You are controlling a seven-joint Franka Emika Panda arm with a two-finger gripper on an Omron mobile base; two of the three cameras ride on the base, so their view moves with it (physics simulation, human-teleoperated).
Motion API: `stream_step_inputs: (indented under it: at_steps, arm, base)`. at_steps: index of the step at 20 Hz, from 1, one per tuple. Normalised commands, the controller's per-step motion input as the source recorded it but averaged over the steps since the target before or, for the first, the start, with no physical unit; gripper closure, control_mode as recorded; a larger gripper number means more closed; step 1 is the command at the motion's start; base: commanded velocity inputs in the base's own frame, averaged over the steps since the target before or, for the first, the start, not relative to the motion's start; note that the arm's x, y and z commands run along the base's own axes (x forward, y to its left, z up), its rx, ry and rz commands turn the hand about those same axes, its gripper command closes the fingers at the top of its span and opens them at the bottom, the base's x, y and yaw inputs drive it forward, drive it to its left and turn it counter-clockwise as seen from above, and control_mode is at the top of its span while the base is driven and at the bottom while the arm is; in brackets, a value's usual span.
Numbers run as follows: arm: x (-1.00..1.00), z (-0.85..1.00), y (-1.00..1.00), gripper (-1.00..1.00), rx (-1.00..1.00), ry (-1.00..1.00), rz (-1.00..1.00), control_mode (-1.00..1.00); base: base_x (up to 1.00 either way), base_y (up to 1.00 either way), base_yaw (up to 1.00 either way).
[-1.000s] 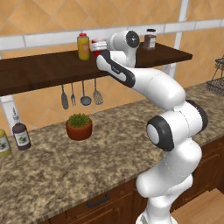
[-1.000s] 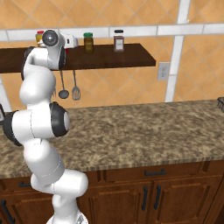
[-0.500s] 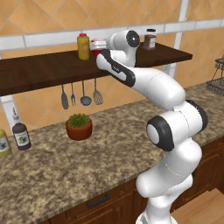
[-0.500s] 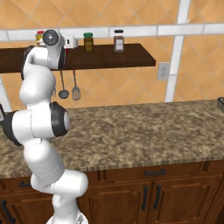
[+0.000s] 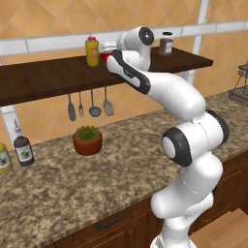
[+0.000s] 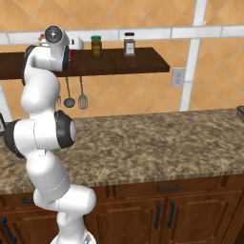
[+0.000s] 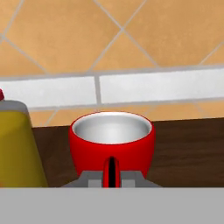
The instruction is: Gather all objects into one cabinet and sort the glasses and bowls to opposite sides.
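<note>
The red cup [image 7: 112, 142] stands upright on the wall shelf [image 7: 183, 148], just beside the yellow jar [image 7: 17, 144]. The jaws are pinched tight on its handle, both fingers [image 7: 108, 171] showing.

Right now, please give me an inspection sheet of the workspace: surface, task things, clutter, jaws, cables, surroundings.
Surface: dark wall shelf above a speckled stone counter.
Task things: red cup upright on the shelf, white inside, beside the yellow jar.
Clutter: two spice jars on the shelf; plant pot and dark bottle on the counter; utensils hanging under the shelf.
Jaws: gripper shut on the cup's handle.
Cables: nothing seen.
Surroundings: orange tiled wall, wall socket, wooden cabinets below.
</note>
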Motion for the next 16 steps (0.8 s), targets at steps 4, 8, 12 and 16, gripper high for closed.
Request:
stream_step_inputs:
  at_steps: [4,8,12,16]
  arm:
    - [-0.20,0.14,0.01,1.00,0.00,0.00,0.05,-1.00]
    - [-0.40,0.26,0.00,1.00,0.00,0.00,0.04,-1.00]
    - [-0.40,-0.19,0.00,1.00,-0.03,-0.01,0.05,-1.00]
    - [-0.79,-0.05,-0.29,1.00,0.01,-0.14,0.03,-1.00]
  base:
    - [0.00,0.00,0.00]
    - [0.00,0.00,0.00]
    - [0.00,0.00,0.00]
    - [0.00,0.00,0.00]
